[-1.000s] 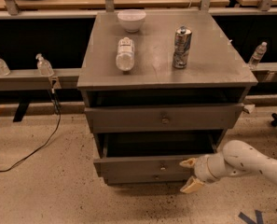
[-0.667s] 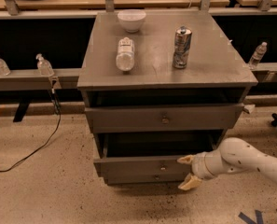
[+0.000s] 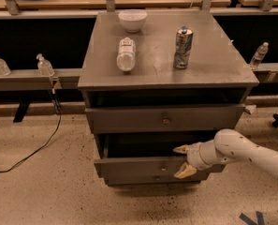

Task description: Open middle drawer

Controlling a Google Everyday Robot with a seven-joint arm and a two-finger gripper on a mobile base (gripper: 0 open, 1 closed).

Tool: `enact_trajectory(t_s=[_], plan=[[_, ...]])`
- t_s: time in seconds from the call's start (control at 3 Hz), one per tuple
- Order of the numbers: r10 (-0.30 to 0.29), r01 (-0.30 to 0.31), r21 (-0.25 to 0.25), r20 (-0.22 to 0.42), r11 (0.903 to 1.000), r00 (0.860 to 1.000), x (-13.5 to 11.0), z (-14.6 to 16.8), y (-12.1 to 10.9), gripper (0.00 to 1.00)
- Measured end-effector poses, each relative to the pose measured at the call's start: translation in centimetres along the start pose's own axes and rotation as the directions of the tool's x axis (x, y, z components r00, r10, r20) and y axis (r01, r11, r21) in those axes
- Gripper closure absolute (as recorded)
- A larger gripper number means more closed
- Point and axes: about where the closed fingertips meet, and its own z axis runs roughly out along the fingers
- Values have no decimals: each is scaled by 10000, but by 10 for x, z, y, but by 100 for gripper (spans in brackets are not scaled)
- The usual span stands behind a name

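The claw point(image 3: 180, 162) sat low in the view, right of centre, pointing left. Its two pale fingers were spread apart, one point(image 3: 181, 149) above the claw's middle and the other point(image 3: 183, 171) below it. Just right of the claw was the thick white wrist point(image 3: 208, 154). Beyond that, the speckled forearm point(image 3: 253, 154) ran rightward and slightly down to the frame's edge.

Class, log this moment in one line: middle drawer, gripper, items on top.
middle drawer: partly out | gripper: open, at its front's right end | cabinet top: bowl, lying bottle, upright can
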Motion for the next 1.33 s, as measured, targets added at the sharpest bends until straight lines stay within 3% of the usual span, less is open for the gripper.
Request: enact_trajectory(t_s=[0.33, 0.67, 1.0, 1.33], plan=[[39, -40, -56, -294, 10000, 9996, 10, 21, -17, 35], [353, -372, -335, -542, 9987, 9979, 27, 37, -17, 41], [527, -572, -692, -656, 9960, 9965, 35, 42, -6, 41], [328, -389, -913, -677, 9951, 9972, 25, 30, 14, 43]])
